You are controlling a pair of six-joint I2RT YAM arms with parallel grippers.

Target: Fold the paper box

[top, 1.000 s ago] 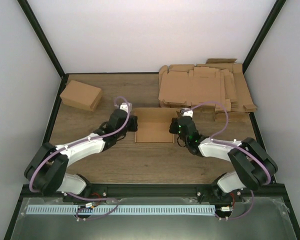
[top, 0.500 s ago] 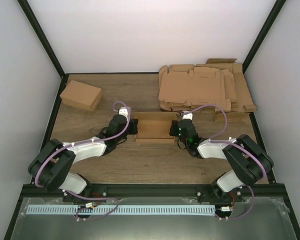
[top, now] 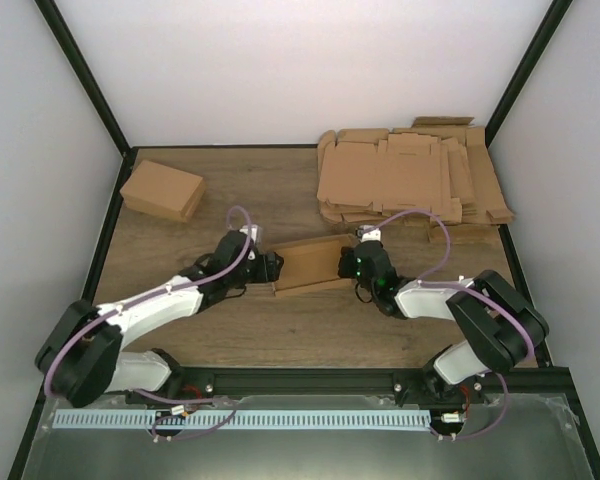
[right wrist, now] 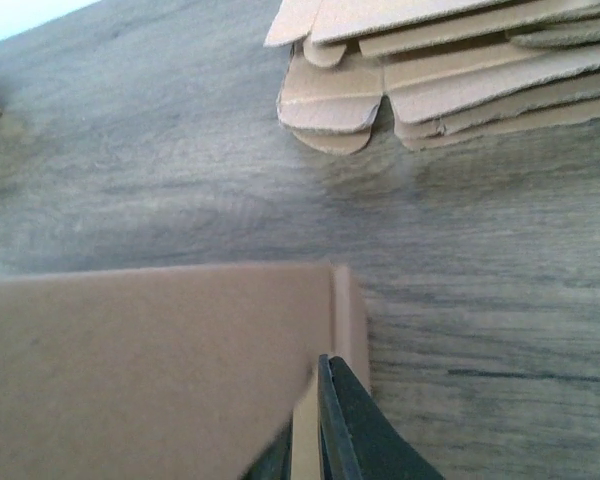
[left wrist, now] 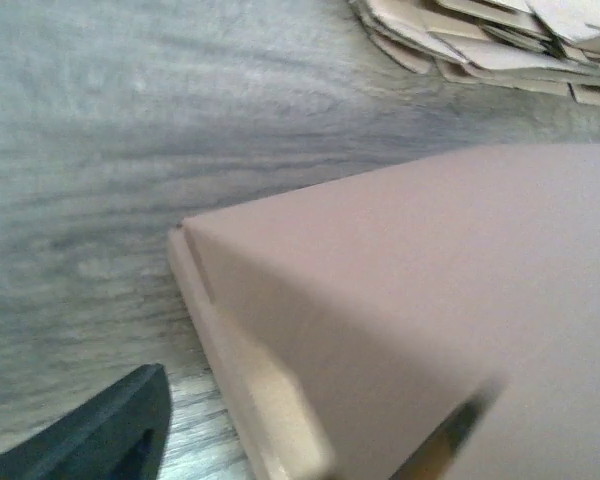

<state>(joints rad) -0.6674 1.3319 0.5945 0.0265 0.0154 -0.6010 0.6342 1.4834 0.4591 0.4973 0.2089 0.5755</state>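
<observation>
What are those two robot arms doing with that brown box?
They are folding a plain brown cardboard box in the middle of the wooden table. The right claw is pinched shut on the box's right edge. The left claw stands open at its left end, not gripping it. The box lies a little crooked.

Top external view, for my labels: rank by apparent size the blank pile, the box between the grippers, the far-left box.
1. blank pile
2. paper box and far-left box: look alike, unranked.
</observation>
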